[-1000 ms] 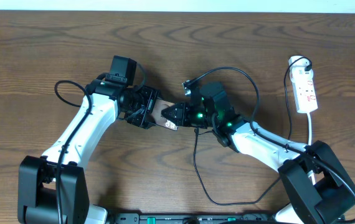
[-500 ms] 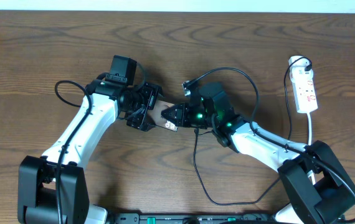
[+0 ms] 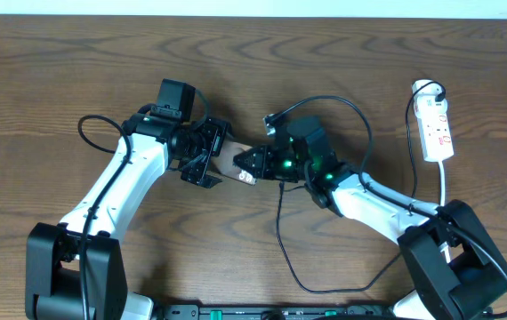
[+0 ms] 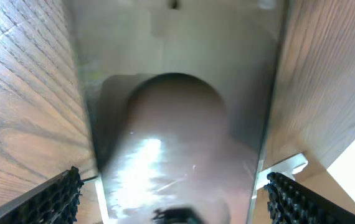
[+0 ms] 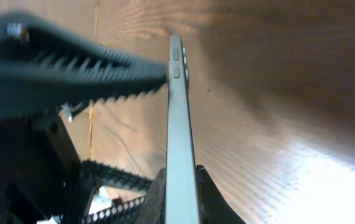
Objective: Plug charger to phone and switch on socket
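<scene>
Well left of the socket (image 3: 437, 131), the right gripper (image 3: 250, 166) pinches the phone (image 3: 232, 156) by one end; the left gripper (image 3: 211, 154), jaws spread, straddles its other end.

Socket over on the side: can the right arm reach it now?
Probably yes. The socket lies on the right arm's own side, and only table and thin cable lie between. But that arm is busy at the phone in the middle.
</scene>
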Robot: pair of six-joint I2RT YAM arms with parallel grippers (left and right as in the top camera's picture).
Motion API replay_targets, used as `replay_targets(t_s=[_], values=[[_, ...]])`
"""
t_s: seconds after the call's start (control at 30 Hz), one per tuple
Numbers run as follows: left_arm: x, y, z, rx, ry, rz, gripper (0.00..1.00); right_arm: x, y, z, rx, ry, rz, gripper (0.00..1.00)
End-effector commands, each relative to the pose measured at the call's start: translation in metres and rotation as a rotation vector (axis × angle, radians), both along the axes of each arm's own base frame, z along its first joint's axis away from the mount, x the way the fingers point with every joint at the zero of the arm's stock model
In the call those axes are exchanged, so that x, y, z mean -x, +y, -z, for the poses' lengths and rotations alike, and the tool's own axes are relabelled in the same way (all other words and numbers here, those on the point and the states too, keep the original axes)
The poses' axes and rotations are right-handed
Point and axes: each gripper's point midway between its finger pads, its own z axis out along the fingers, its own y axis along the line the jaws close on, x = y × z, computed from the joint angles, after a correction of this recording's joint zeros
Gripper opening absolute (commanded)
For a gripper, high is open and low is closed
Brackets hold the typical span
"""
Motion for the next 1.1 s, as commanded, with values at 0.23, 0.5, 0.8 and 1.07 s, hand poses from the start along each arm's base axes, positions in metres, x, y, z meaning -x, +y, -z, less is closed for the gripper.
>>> replay_targets(t_s=[0.23, 0.5, 0.8, 1.07], values=[[-0.015, 0.010, -0.028, 0.120, -0.071, 0.018, 0.93, -0.046, -0.051, -0.002, 0.001, -0.003, 0.148, 0.01], [-0.048, 0.024, -0.053, 0.160, -0.393, 0.210, 0.93, -0.073, -0.086, -0.007, -0.087, 0.139, 0.334, 0.01], [-0.085, 0.018, -0.098, 0.236, -0.688, 0.270, 0.93, -0.089, -0.084, -0.034, -0.366, 0.443, 0.531, 0.01], [-0.094, 0.019, -0.107, 0.247, -0.717, 0.232, 0.93, -0.099, -0.066, -0.083, -0.562, 0.395, 0.523, 0.01]])
